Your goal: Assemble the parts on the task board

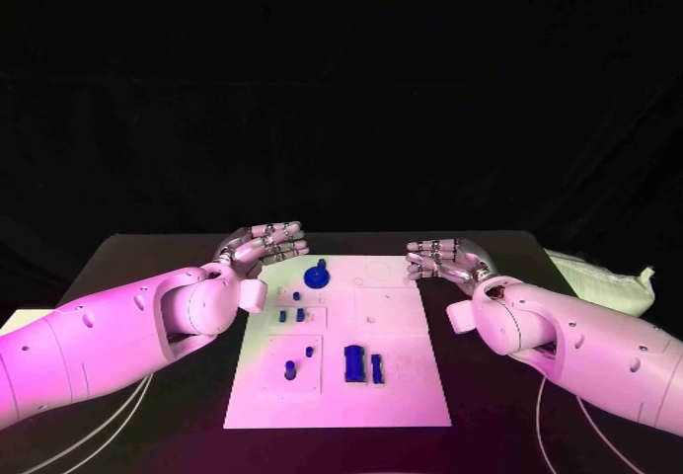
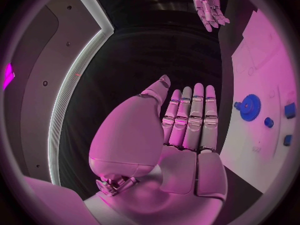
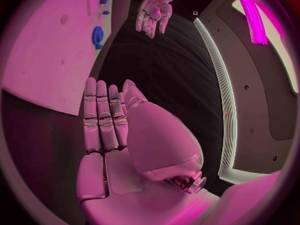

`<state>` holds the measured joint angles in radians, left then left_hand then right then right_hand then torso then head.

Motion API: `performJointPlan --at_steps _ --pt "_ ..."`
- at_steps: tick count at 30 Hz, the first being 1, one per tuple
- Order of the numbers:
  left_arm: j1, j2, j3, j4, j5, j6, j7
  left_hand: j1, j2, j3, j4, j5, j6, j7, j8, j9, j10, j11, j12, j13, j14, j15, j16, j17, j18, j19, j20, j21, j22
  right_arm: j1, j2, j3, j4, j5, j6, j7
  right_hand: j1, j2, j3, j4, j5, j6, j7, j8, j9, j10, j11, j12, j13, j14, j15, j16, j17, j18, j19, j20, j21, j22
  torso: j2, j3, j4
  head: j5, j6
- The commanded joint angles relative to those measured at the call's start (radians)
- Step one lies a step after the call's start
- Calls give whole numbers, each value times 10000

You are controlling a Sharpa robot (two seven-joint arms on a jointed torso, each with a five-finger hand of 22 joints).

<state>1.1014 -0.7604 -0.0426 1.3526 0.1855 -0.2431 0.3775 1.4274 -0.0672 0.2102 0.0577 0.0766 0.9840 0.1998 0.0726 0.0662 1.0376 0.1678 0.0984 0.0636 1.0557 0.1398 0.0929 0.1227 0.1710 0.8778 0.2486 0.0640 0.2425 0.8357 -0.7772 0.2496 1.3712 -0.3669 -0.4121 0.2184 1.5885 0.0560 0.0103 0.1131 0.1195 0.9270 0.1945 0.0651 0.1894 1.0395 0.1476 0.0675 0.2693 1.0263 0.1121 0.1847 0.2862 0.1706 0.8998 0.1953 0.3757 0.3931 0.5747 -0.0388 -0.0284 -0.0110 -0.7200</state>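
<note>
Fingers (image 2: pixel 190 116) of the left hand (image 1: pixel 264 243) extended side by side, holding nothing; fingers (image 3: pixel 100 116) of the right hand (image 1: pixel 444 259) likewise straight and empty. Both hands hover at the upper corners of the white rectangular task board (image 1: pixel 406 336), centre of the black counter (image 1: pixel 157 259). Small blue plastic parts (image 1: pixel 354 362) lie on the board's lower half; a blue toothed gear (image 1: pixel 316 276) sits near its upper left.

The task board (image 1: pixel 406 395) lies in the middle of the table (image 1: pixel 142 259). On its far left part sits a gear (image 1: pixel 316 276), with small parts (image 1: pixel 290 315) just nearer. Two upright blocks (image 1: pixel 354 362) stand nearer still, right of a peg (image 1: pixel 290 370). Beyond the table's right edge lies what may be a bag (image 1: pixel 609 277). The left hand (image 1: pixel 265 242) and right hand (image 1: pixel 445 259) flank the board's far end.
</note>
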Motion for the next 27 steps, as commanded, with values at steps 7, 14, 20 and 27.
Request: performJointPlan --at_steps 7,14,20,27 --pt "-244 411 3 -601 362 -911 770 -81 65 66 -54 41 -93 40 -18 2 -209 42 -121 -7 -267 114 -240 -171 122 -430 173 32 -219 17 706 -5 -1026 1988 1352 1834 -1005 -57 708 -838 -187 120 99 -26 -857 328 67 -12 -1971 906 29 -1110 -1652 130 1070 148 -1353 -1266 -347 33 -33 102 428" --pt "-240 325 29 -339 27 -977 419 -5939 672 -820 -577 -766 -4117 -800 -726 -662 -4402 -657 -984 -636 -4511 -509 -929 -1227 -574 -3870 -922 -640 -1129 196 567 -209 -659 1598 296 1292 -7185 -560 -103 -1131 -1195 -3763 -743 -651 -1894 -4106 -576 -675 -2693 -3679 -1121 -1847 -2159 -539 -3063 -733 -2339 -2374 -270 85 32 85 522" --pt "-308 196 127 284 -440 -2041 668 -7718 672 -1093 -577 -766 -5339 -1054 -726 -662 -5679 -879 -984 -636 -5802 -1398 -929 -1227 -732 -4916 -1262 -640 -1405 730 404 -837 68 2166 -768 1765 -9044 -560 -103 -1131 -1195 -4946 -1000 -651 -1894 -5455 -768 -675 -2693 -5092 -1121 -1847 -2862 -793 -4336 -993 -2648 -2708 -294 291 203 102 983" --pt "-437 -49 314 1466 -1325 -4060 1142 -9384 672 -1342 -577 -766 -6484 -1297 -726 -662 -6873 -1678 -984 -636 -7013 -1398 -929 -1227 -945 -5898 -1574 -640 -1664 1681 114 -1953 1360 3177 -2659 2607 -10779 -560 -103 -1131 -1195 -6045 -1240 -651 -1894 -6710 -1476 -675 -2693 -6404 -1121 -1847 -2862 -901 -5522 -1238 -2926 -3018 -305 388 284 110 1200"
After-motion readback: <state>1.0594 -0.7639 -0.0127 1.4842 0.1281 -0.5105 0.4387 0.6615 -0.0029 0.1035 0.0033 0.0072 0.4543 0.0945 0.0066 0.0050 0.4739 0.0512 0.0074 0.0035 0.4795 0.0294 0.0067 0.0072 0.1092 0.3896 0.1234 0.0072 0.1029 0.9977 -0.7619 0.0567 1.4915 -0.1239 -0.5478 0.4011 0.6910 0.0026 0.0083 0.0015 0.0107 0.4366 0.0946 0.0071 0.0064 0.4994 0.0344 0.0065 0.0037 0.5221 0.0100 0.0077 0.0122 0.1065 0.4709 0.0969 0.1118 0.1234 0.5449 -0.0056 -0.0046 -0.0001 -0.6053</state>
